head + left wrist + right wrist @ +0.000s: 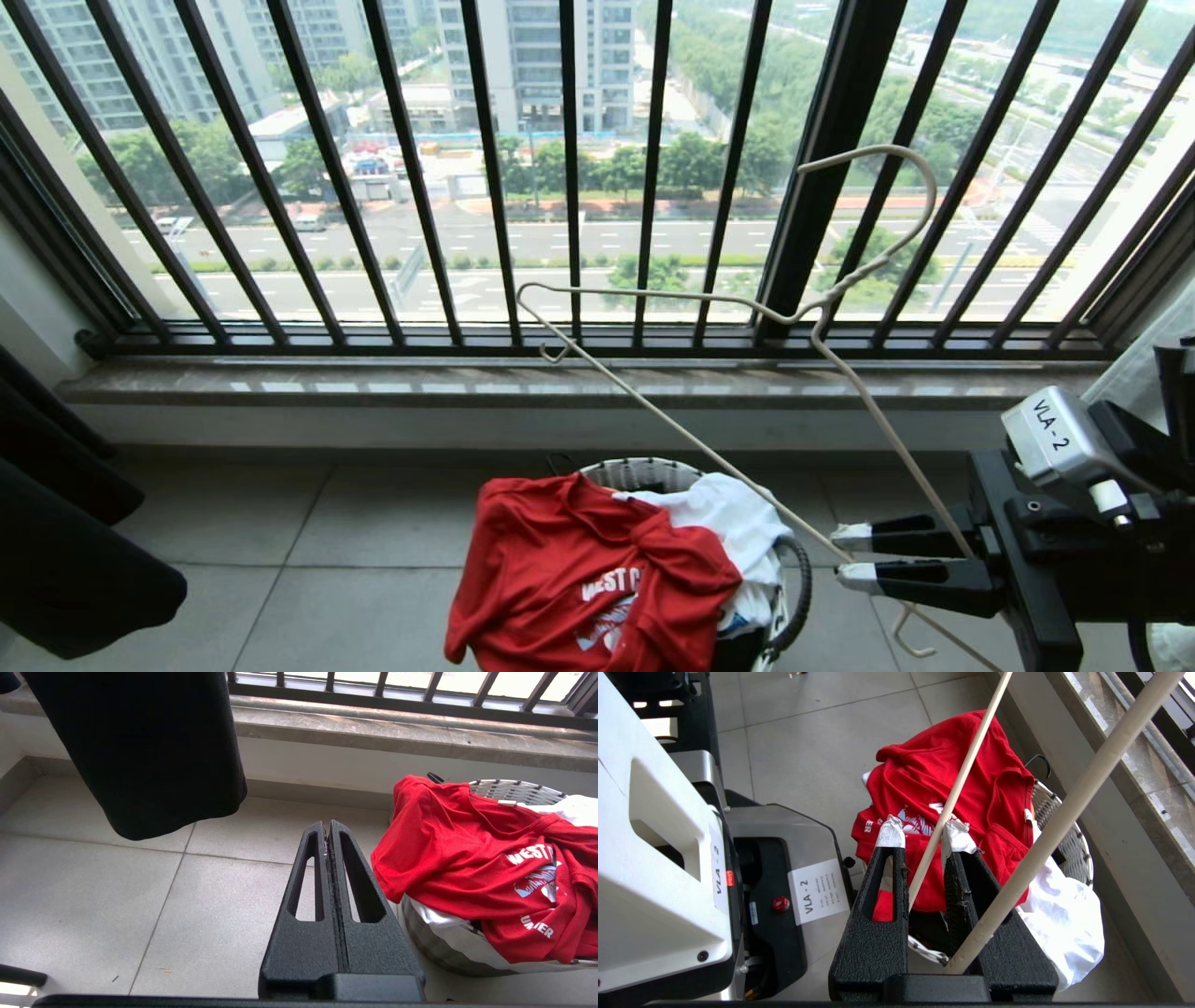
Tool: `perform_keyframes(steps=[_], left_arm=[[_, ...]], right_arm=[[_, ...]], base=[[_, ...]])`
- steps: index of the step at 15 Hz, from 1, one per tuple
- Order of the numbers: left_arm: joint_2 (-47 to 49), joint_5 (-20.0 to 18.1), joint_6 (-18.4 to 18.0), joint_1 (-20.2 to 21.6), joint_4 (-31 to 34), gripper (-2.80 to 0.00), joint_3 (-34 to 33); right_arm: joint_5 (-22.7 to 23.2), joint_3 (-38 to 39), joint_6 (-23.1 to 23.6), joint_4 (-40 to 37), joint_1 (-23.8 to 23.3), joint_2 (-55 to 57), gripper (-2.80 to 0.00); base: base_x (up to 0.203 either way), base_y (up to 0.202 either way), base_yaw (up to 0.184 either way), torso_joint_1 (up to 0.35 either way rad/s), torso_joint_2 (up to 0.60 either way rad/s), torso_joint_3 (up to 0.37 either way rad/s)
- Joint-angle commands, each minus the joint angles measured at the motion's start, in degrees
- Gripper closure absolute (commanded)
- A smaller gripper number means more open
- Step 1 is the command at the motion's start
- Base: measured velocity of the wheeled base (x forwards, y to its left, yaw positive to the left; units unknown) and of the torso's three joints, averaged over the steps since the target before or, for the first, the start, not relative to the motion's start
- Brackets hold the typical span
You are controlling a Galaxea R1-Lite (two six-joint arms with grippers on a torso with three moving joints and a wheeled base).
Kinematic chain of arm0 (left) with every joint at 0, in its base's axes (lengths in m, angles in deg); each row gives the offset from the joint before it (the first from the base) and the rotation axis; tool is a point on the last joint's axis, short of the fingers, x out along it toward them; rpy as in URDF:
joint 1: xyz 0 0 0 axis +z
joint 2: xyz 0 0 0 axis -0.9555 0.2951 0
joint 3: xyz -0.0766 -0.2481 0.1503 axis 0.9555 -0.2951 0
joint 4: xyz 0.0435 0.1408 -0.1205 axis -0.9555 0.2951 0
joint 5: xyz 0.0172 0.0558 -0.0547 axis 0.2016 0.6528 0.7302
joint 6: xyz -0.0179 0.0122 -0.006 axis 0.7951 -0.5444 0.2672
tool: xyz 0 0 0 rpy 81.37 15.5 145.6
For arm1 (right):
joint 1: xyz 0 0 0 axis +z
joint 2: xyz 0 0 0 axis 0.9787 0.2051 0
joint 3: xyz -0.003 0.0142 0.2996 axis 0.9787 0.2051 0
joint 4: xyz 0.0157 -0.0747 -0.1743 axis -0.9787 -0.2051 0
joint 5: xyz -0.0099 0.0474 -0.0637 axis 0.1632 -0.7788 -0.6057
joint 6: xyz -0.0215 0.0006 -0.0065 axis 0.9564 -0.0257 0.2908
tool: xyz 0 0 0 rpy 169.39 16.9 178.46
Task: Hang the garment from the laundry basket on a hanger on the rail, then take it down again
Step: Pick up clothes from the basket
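Observation:
The red garment (579,569) with white lettering lies draped over the laundry basket (644,471) on the tiled floor. My right gripper (845,557) hovers just right of the basket, shut on the thin white hanger (820,308), which sticks up and to the left in front of the window. In the right wrist view one hanger (957,788) bar runs between the taped fingertips of that gripper (923,833), above the garment (915,774) and basket (1069,844). My left gripper (327,828) is shut and empty over the floor, left of the garment (467,858) and basket (514,791). The rail is out of view.
A black garment (56,560) hangs at the left, close to the left gripper (140,742). White cloth (738,523) fills the basket under the red one. The black barred window railing (569,187) and stone sill (560,383) close the far side. My base (668,858) is near the basket.

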Motion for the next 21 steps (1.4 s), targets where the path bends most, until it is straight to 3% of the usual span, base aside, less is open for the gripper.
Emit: perform_keyframes(steps=[1, 13, 21], left_arm=[[-0.01, 0.04, 0.06, 0.04, 0.00, 0.00, 0.00], [0.07, 0.13, -0.03, -0.01, 0.00, 0.00, 0.00], [0.07, 0.03, -0.46, 0.04, 0.01, 0.00, 0.00]], right_arm=[[0.25, 0.00, 0.22, 0.06, 0.01, -0.27, 0.00], [0.25, 0.17, 0.22, 0.06, 0.01, -1.42, 0.00], [0.16, -0.09, 0.22, 0.06, -0.25, -0.36, 0.00]], base=[[0.000, 0.000, 0.000, 0.011, 0.00, -0.192], [0.000, 0.000, 0.000, 0.004, 0.00, -0.196], [0.000, 0.000, 0.000, 0.001, 0.00, -0.023]])
